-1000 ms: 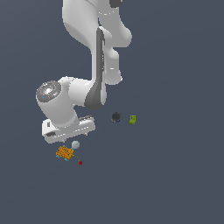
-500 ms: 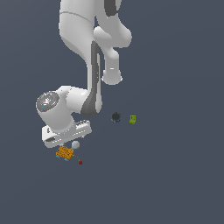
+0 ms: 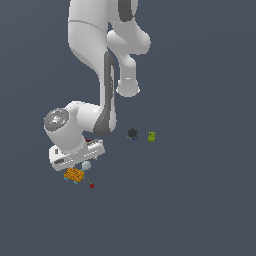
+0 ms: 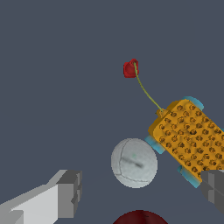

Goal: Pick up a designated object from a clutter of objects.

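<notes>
Just under the wrist camera, two grey fingers (image 4: 70, 192) spread wide apart, nothing pinched between them; gripper (image 4: 142, 190) poised above the clutter. Between the fingertips' line and a little beyond it, the pale ball (image 4: 134, 162), smooth and grey-white with a faint seam, lying free on the dark floor, touched by neither finger. At the wrist picture's near edge, a sliver of the dark red mug (image 4: 140, 217), close beside the ball; whether touching cannot be told. Just beside the ball, the orange textured block (image 4: 188, 133), dotted all over, with light blue bits at its corners, reaching toward the far finger. Beyond the block, a thin yellowish stalk (image 4: 146, 91) leading off to the tiny red bit (image 4: 130, 68).

In the exterior view, low on the exterior view's left, the white gripper (image 3: 77, 160) down near the floor, fingers mostly hidden under the hand. Right below its edge, the pale ball (image 3: 86, 165), with the orange textured block (image 3: 74, 174) just beside it and the tiny red bit (image 3: 92, 185) a little further on. Well apart, toward the exterior view's right, the dark grey round thing (image 3: 132, 133) and next to it the lime-green block (image 3: 151, 136). Above all, the arm (image 3: 105, 75) rising out of the picture.
</notes>
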Controlling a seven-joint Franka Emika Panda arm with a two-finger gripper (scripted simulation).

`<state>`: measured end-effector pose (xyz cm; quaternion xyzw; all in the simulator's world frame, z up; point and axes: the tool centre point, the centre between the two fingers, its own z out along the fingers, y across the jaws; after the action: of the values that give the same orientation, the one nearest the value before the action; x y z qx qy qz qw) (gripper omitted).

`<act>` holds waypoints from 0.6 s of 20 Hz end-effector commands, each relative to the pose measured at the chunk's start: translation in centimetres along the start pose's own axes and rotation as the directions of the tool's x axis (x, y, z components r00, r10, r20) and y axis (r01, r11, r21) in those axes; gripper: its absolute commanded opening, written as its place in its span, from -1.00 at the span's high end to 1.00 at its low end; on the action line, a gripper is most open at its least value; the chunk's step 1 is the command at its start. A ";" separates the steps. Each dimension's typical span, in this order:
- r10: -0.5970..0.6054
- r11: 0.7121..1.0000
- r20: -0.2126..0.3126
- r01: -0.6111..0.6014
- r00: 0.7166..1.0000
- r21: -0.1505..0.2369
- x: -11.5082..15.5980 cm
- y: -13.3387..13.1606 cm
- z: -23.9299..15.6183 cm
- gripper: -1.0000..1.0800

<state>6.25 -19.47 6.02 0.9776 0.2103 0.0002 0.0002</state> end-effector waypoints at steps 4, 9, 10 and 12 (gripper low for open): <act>-0.002 1.000 0.001 0.002 1.000 0.001 -0.1 -0.1 2.8 -0.92; -0.002 1.000 0.000 0.002 1.000 0.001 0.0 0.0 3.9 -0.92; -0.002 1.000 0.000 0.002 1.000 0.001 0.0 0.0 3.9 -0.92; -0.002 1.000 0.000 0.002 1.000 0.001 0.0 0.0 3.9 1.00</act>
<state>6.71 -20.62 3.58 0.9786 0.2055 0.0090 0.0079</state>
